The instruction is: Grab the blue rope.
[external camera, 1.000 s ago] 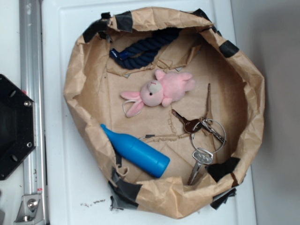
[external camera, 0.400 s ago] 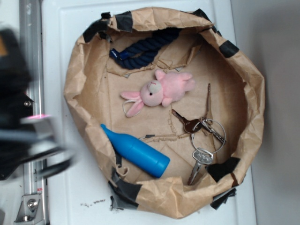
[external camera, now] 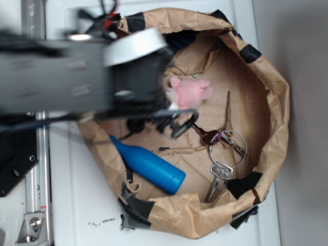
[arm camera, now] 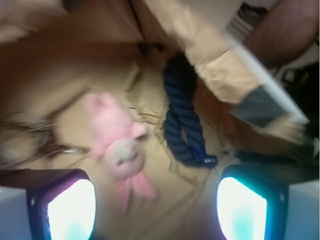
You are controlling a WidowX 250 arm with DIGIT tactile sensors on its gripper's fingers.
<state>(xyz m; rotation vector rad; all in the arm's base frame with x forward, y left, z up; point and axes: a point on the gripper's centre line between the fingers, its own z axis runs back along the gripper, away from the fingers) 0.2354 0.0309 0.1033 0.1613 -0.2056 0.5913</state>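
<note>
Gripper [arm camera: 155, 210] spread wide, empty; pink plush bunny [arm camera: 117, 145] just beside blue rope [arm camera: 182, 117] risks mistaken pickup

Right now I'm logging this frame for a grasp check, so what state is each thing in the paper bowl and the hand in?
blue rope: folded double, lying by the paper wall, ungrasped.
hand: open, empty, above the bowl.
pink bunny: lying on its back, beside the rope, untouched.
blue bottle toy: on its side.
keys: flat, on their ring.
paper bowl: upright, rim rolled and taped.
</note>
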